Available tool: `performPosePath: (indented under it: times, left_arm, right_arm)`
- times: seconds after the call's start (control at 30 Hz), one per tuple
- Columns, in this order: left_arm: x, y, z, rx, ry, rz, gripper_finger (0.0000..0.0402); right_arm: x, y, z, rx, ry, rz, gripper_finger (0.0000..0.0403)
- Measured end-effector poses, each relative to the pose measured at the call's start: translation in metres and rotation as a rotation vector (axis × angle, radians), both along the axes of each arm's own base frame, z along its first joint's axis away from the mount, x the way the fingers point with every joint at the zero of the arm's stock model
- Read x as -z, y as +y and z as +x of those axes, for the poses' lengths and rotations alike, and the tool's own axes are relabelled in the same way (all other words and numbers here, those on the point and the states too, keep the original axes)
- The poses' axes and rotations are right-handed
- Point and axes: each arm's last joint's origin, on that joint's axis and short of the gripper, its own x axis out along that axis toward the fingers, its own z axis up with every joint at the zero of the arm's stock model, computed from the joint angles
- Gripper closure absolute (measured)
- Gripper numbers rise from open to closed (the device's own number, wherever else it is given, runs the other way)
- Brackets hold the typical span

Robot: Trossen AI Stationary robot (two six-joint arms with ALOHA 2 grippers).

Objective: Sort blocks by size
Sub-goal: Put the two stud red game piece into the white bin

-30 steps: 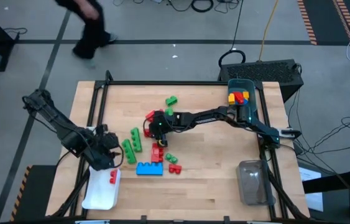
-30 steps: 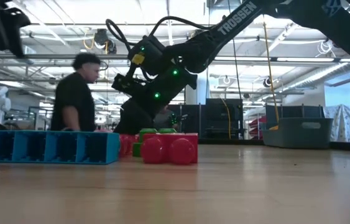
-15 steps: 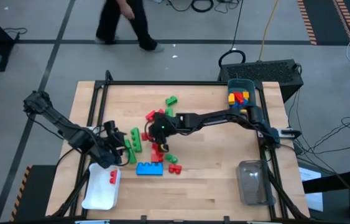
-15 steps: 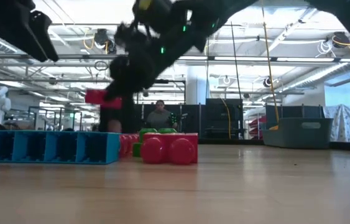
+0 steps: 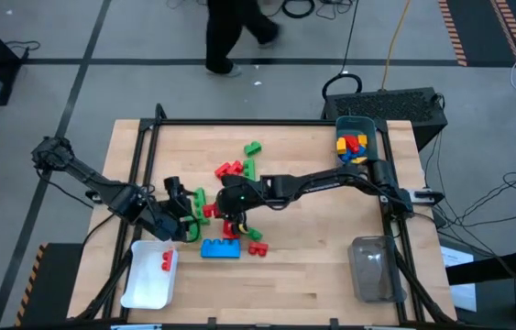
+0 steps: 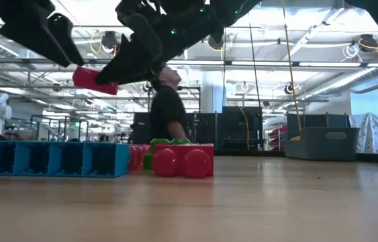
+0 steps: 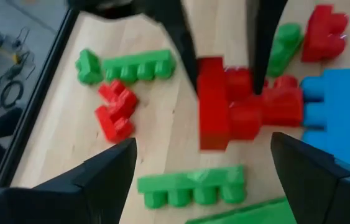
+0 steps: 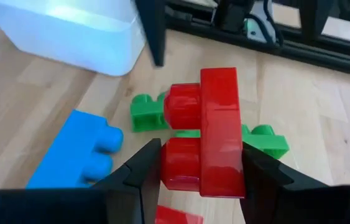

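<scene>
Right gripper [image 5: 233, 223], table centre, lifts red block [image 8: 209, 134] clamped between its fingers. Teal bin [image 5: 356, 137] at two o'clock. Left gripper [image 5: 187, 218], jaws wide, hovers at nine o'clock over green bars [image 7: 190, 185].

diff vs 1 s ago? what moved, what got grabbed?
The right hand has lifted a red block off the pile and now carries it above the table. The left hand swung from over the white bin toward the green blocks, open and empty. A person behind the table walked across. Blue block and bins unchanged.
</scene>
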Motion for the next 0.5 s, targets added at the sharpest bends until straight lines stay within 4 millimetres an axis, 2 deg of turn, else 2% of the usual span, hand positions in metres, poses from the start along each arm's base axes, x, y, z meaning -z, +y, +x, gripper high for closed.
performPosePath:
  times: [0.17, 0.5]
  left_arm:
    - [0.000, 0.000, 0.007, 0.050, 0.004, -0.016, 0.0078]
    - [0.007, 0.002, 0.014, 0.031, 0.041, -0.001, 0.0119]
  right_arm:
    - [-0.001, 0.001, 0.001, 0.005, -0.009, 0.011, 0.0256]
    - [-0.006, 0.002, 0.003, 0.009, -0.067, 0.034, 0.0255]
